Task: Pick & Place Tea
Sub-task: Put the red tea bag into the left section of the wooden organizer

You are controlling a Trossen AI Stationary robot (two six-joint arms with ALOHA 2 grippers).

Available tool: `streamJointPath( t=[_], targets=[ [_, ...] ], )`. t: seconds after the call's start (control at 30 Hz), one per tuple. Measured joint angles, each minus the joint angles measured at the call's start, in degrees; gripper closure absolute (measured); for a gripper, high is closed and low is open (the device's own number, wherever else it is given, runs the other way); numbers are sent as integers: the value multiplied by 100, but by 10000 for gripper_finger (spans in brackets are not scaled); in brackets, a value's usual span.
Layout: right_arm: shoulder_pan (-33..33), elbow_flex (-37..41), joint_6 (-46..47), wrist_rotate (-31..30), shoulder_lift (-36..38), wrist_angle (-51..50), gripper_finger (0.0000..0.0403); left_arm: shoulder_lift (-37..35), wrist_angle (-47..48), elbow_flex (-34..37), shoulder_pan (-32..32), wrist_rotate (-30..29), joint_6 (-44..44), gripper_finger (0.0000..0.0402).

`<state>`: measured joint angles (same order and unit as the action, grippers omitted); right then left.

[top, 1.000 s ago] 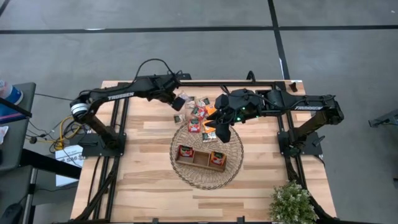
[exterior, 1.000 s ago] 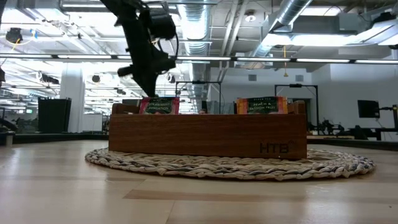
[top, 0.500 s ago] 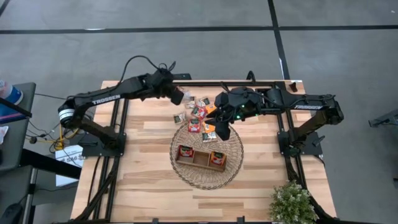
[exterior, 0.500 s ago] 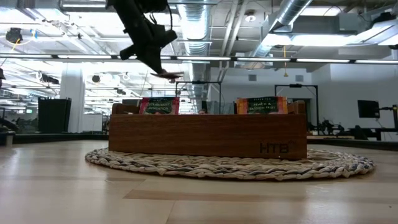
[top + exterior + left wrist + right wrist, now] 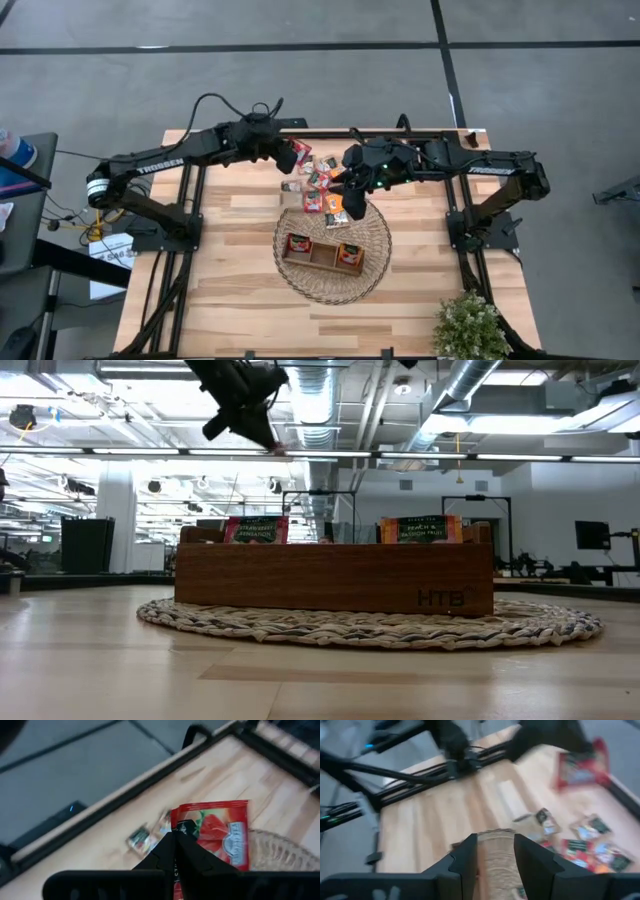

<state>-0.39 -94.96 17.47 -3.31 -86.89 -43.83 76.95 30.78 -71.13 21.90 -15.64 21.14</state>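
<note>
- Red sachet (image 5: 220,832) is being pinched at one edge by the left gripper (image 5: 175,837), jaws fully closed on it, and is being carried in the air above the far side of the table (image 5: 220,290).
- Wooden tray (image 5: 322,254) on the wicker mat (image 5: 375,270) is being taken as the target; it is lying nearer the front edge than the held sachet, so the coming move is being judged as a reach toward the table's middle.
- Loose sachets (image 5: 318,180) are lying between the two grippers, near the mat's far rim.
- Right gripper (image 5: 354,205) is being held half-parted above that pile; no sachet is being seen between its fingers (image 5: 465,860).
</note>
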Motion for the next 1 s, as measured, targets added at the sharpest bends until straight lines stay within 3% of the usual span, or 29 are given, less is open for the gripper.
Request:
streamJointPath(
  t=[0.27,0.4,0.57,0.8,1.0],
  targets=[
    [-691,0,33,-69,0,-20,284,-364,-191,0,-314,-271,-377,401],
    [-1090,0,56,613,-24,200,273,-530,-428,0,-563,-415,-720,401],
    [-1525,0,375,1632,-54,875,228,-629,-700,0,-881,-523,-1081,401],
    [-1762,-13,769,2286,-156,1432,158,-625,-1054,0,-1307,-566,-2005,401],
    [-1733,0,914,2509,-328,1392,148,-621,-1208,0,-1531,-942,-2689,401]
  ],
)
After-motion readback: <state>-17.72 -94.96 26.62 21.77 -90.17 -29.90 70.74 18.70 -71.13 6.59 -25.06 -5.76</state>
